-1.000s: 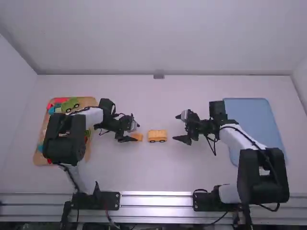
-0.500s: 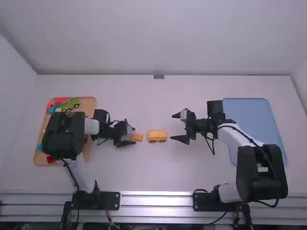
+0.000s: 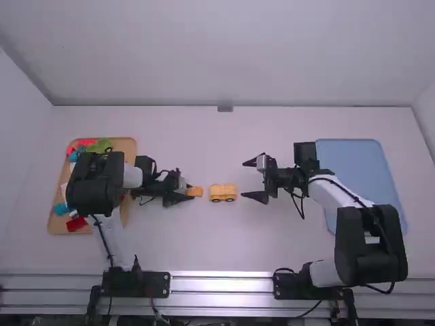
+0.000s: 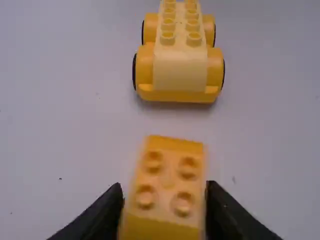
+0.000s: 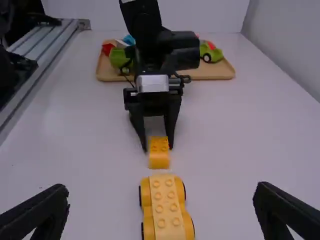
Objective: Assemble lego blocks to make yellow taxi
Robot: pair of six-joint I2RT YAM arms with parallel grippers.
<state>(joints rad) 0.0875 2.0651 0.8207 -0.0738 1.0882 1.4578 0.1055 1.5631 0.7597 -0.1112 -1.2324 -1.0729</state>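
left gripper: fingers drawn in to block width, holding the yellow four-stud block by its sides
right gripper: fingers spread wide, nothing between them
yellow wheeled car base: upright on the white table, between both grippers, near the block

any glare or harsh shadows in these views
High view: even light, no hard shadows, a bright sheen along the metal rail's far edge; left wrist view: no glare on the yellow wheeled base; right wrist view: soft light, no hard shadows on the table.
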